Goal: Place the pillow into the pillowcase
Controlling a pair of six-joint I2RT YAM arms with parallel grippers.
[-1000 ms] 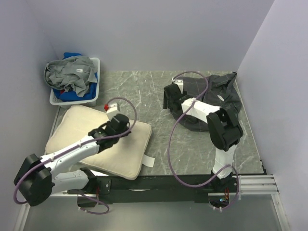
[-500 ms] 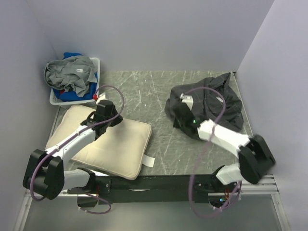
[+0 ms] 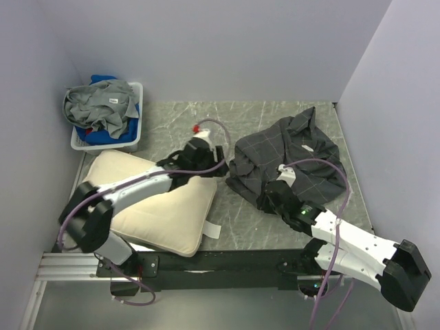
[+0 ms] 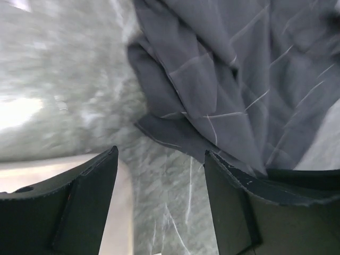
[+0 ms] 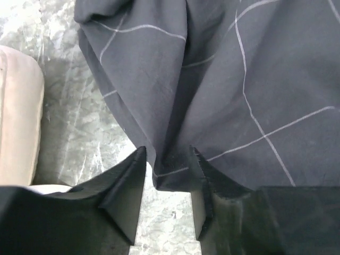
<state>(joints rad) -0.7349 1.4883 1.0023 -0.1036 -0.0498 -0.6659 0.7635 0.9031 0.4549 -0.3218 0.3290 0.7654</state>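
Observation:
The cream pillow point(image 3: 155, 206) lies flat at the near left, its white label point(image 3: 213, 231) at the right edge. Spread in folds at the right is the dark grid-patterned pillowcase point(image 3: 295, 155). My left gripper point(image 3: 218, 157) reaches over the pillow's far corner and stands open above bare table; in the left wrist view it point(image 4: 160, 151) has the pillowcase point(image 4: 223, 69) edge just ahead. At the cloth's near edge, my right gripper point(image 3: 273, 197) is open. In its wrist view it point(image 5: 167, 151) has a pillowcase point(image 5: 212, 79) corner hanging between its fingers, touching the right finger point(image 5: 212, 186).
A white basket point(image 3: 130, 141) heaped with grey and blue clothes stands at the far left corner. Walls close in on the left, back and right. The pillow's edge point(image 5: 18, 117) shows at the left of the right wrist view.
My left gripper left the pillow, swung right toward the pillowcase and opened. My right arm drew back toward the near edge, and the pillowcase is spread wider toward the left.

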